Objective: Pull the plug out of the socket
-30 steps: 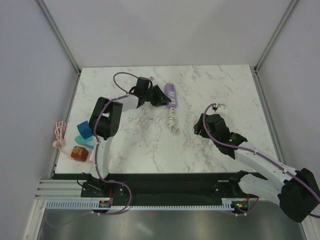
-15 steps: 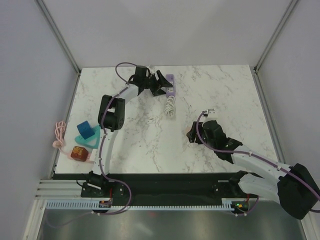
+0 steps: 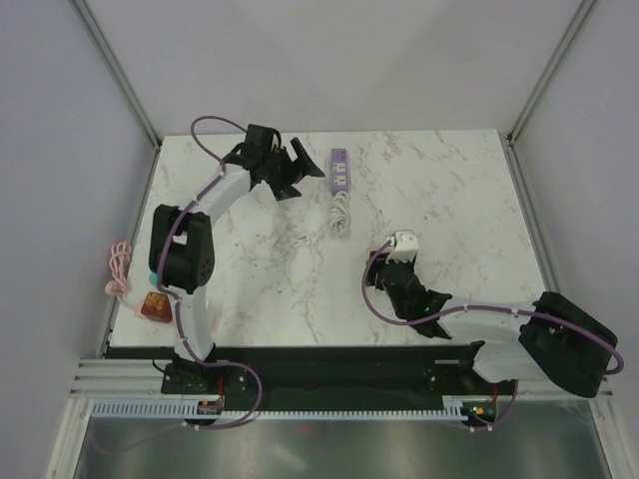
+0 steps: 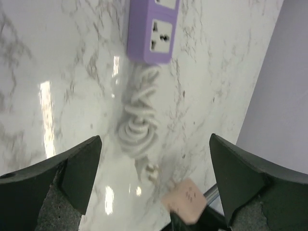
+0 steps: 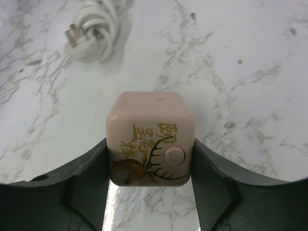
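Your right end effector (image 5: 150,166) is clamped on the plug (image 5: 150,139). It's off the power strip (image 3: 340,172) and well apart from it, toward the near side of the surface (image 3: 469,190). Your left end effector (image 4: 154,168) is spread wide open, holding nothing, just beside the strip. The white cord (image 4: 139,130) lies coiled at the strip's near end.
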Action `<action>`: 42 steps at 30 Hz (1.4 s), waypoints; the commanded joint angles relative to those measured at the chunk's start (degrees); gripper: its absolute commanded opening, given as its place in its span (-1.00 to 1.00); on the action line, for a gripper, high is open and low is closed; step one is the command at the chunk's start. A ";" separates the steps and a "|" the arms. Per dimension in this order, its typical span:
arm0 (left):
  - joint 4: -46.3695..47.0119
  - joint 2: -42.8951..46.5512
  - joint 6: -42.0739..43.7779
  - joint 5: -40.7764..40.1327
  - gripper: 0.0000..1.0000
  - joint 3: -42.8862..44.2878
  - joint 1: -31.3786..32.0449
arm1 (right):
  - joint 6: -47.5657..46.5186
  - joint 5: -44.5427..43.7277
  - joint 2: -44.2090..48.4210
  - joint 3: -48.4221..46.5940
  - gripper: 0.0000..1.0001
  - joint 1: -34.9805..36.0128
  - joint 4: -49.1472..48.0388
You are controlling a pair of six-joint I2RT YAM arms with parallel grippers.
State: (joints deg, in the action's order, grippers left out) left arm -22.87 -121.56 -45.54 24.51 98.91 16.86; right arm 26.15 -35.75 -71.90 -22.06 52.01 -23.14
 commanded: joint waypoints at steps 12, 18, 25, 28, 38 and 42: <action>-6.56 49.04 3.97 -13.35 0.99 -35.96 4.14 | -6.90 -12.50 -9.93 10.02 -0.46 -0.24 -28.62; -8.59 56.42 1.07 -10.98 0.99 -46.16 2.39 | -6.03 -11.45 -6.78 10.73 0.30 -0.42 -25.84; -12.35 58.63 0.36 -17.90 1.00 -47.07 1.60 | -2.43 -8.03 5.00 6.27 0.96 -0.77 -6.54; -15.17 57.49 1.06 -19.94 1.00 -45.13 0.19 | -1.63 -6.79 6.85 0.91 0.96 -0.86 1.31; -28.18 52.48 1.95 -27.32 1.00 -41.26 -18.59 | 1.79 3.83 12.66 -10.80 0.96 -1.38 23.90; -32.14 47.65 0.45 -30.22 1.00 -38.01 -26.42 | 5.13 11.55 12.22 -11.95 0.96 -1.38 25.69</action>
State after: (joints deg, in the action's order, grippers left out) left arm -49.50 -71.26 -44.03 -1.32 56.84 -5.74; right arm 28.18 -32.23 -59.59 -32.03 50.70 -2.87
